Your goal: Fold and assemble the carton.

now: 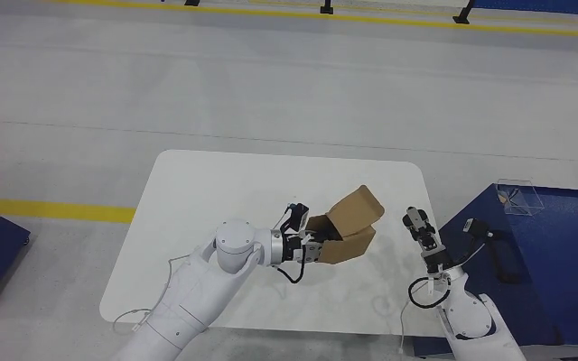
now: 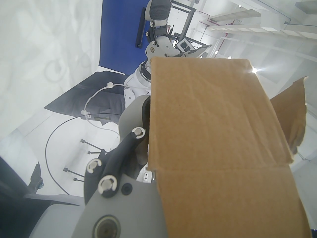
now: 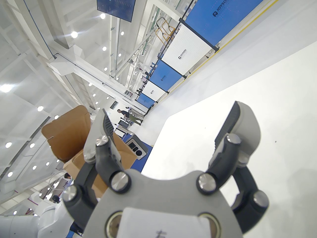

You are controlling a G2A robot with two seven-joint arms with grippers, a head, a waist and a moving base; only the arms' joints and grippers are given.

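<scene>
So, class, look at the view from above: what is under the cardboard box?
The white table shows all around the box. The patch directly beneath is covered by the cardboard, so anything lying there, and whether the box touches the table, cannot be seen.

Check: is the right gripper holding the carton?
No, the right gripper is open and empty; the carton is apart from it.

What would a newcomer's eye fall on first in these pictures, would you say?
The brown carton draws the eye first: its flaps are open and the left gripper is clamped on one side, over the right part of the white table. Next comes the right gripper, open and empty, beside the carton without touching it.
</scene>
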